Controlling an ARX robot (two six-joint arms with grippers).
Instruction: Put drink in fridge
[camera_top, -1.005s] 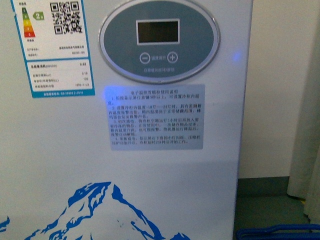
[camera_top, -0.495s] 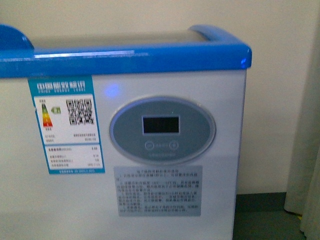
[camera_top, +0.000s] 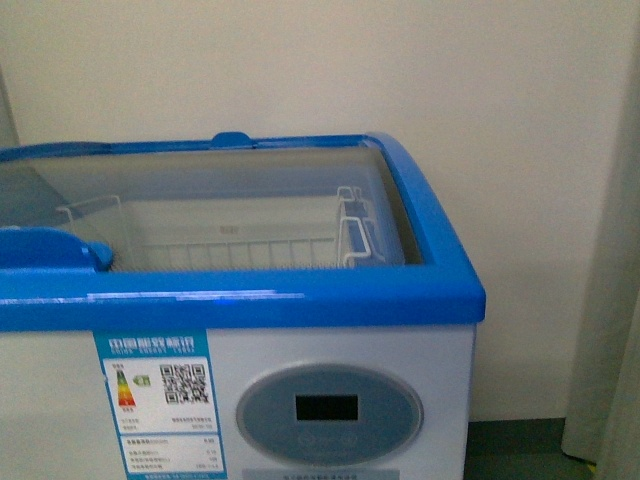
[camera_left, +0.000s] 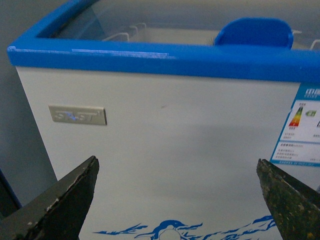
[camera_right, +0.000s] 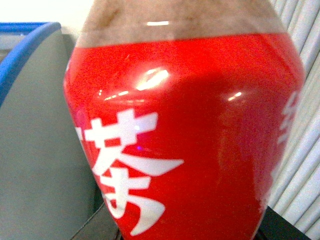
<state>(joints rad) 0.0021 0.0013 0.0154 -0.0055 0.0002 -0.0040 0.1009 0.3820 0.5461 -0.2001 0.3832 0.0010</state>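
Drink (camera_right: 185, 140) fills right wrist view, right gripper hidden behind it, clamp can't tell; left gripper (camera_left: 176, 161) spread, empty, facing fridge (camera_left: 160, 115) front. Glass lid (camera_top: 250, 195) looks shut: slide blue handle (camera_top: 50, 250) first, then lower drink upright

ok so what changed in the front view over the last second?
The view climbed the white chest freezer with the blue rim: from its lower front with the grey oval display panel, past the rim, to looking through the glass lid at the white wire basket inside. Freezer itself stayed put. No earlier wrist pictures to compare.
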